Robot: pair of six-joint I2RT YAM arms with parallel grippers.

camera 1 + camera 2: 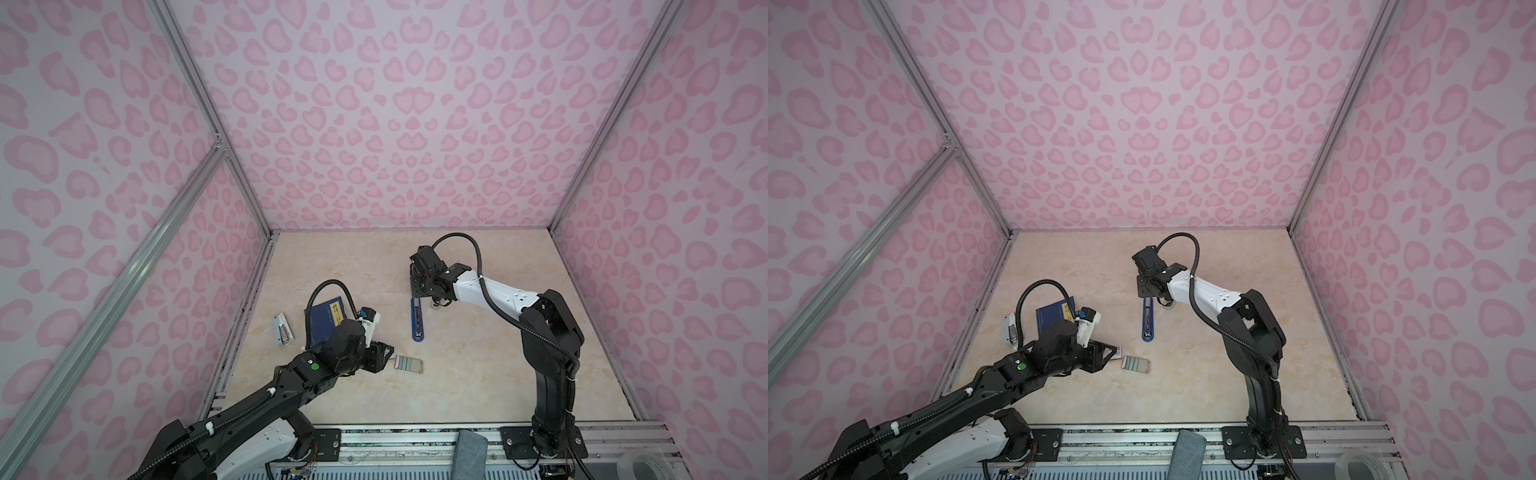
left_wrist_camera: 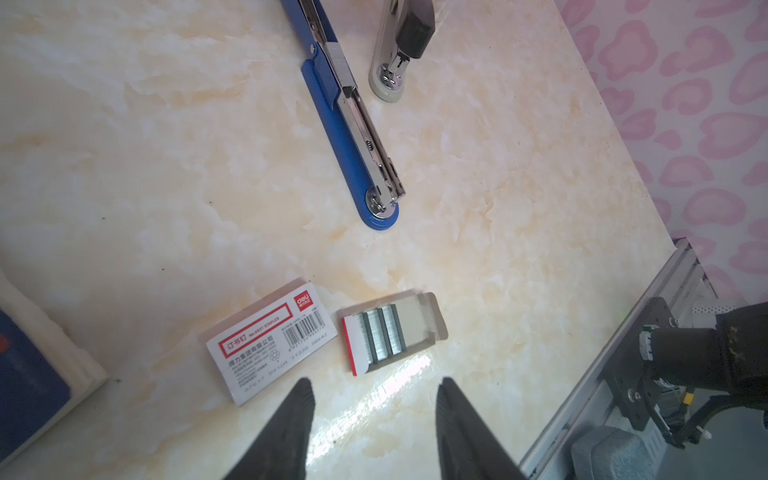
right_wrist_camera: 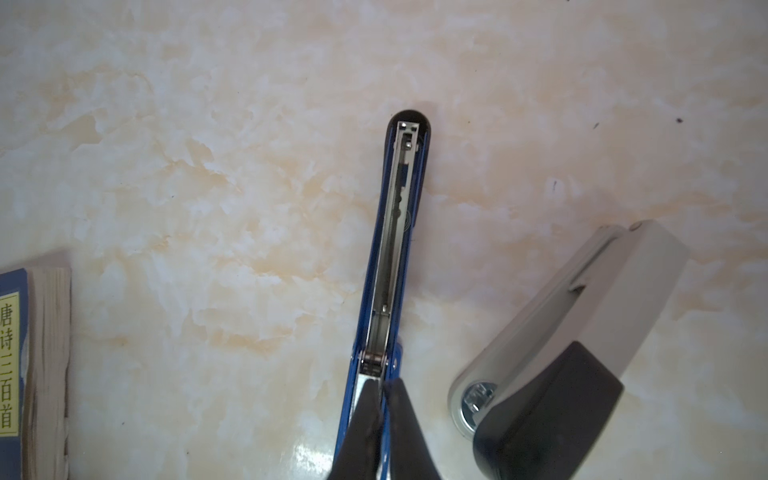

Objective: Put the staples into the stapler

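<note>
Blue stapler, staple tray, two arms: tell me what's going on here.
The blue stapler lies opened flat on the table with its magazine channel exposed. The right end effector appears nearly shut above its hinge end. The left end effector hangs open just short of the staples, which sit in their pale tray beside the white box. The left one holds nothing.

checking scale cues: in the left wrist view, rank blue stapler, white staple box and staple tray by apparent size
1. blue stapler, largest though cut off at the edge
2. white staple box
3. staple tray, somewhat smaller
</note>
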